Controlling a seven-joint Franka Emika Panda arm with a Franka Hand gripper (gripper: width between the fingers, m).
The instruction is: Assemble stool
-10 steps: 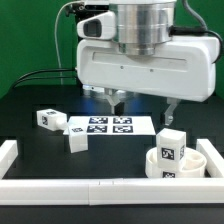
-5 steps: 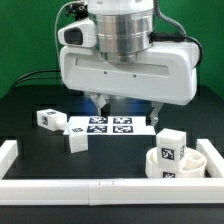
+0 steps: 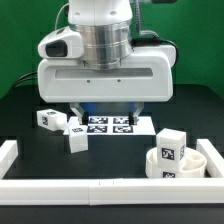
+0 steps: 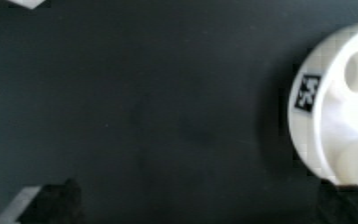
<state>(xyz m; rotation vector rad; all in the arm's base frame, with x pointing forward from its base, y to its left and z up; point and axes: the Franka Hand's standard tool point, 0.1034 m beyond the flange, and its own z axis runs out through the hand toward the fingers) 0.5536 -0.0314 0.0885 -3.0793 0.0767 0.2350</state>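
The round white seat [image 3: 168, 167] lies at the exterior view's lower right, with one tagged white block leg [image 3: 172, 145] standing at it. Two more legs lie on the black table at the exterior view's left: one [image 3: 47, 118] further back, one [image 3: 77, 141] nearer. My gripper [image 3: 106, 112] hangs over the back of the table, above the marker board, open and empty, fingers wide apart. In the wrist view the gripper [image 4: 197, 204] shows two dark fingertips [image 4: 51, 202] far apart over bare black table. A blurred white rounded part with a black tag [image 4: 345, 95] is beside them.
The marker board [image 3: 103, 127] lies flat in the middle under the gripper. White border rails run along the front [image 3: 100, 190], the exterior view's left [image 3: 8, 152] and right [image 3: 213, 156]. Cables and a green backdrop are behind the arm.
The gripper has moved steadily toward the exterior view's left, from above the right part of the marker board to above its middle. It stayed open. The parts have not moved.
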